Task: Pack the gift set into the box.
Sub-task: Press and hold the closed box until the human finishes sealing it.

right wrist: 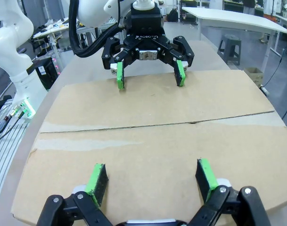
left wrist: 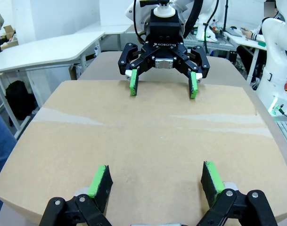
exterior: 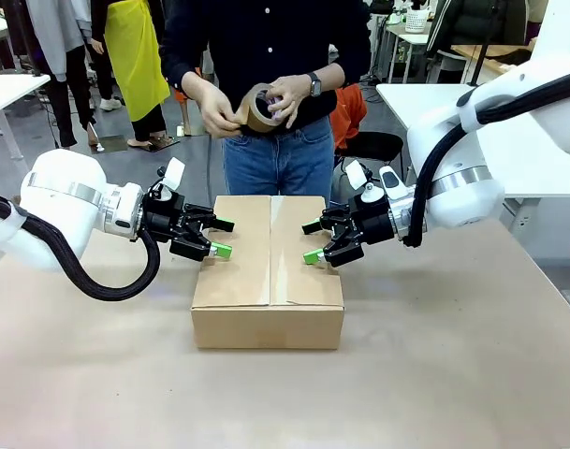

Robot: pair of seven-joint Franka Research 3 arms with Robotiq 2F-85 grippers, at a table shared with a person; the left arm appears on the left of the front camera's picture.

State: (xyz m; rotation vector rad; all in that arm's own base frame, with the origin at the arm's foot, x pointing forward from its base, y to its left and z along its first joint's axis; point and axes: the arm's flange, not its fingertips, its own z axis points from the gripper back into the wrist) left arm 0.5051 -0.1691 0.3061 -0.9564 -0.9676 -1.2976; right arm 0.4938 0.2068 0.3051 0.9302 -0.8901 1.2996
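Closed box (exterior: 268, 271) between open pincers, person's tape roll (exterior: 260, 107) beyond.

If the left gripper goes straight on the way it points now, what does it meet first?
Probably the right gripper, facing it across the closed box. The left gripper points along the box top, open, so it may skim the flaps first; height is unclear.

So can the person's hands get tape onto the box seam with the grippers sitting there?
Probably yes. The left gripper and right gripper sit open at opposite side edges of the box, leaving the centre seam uncovered in front of the person's hands holding the tape roll.
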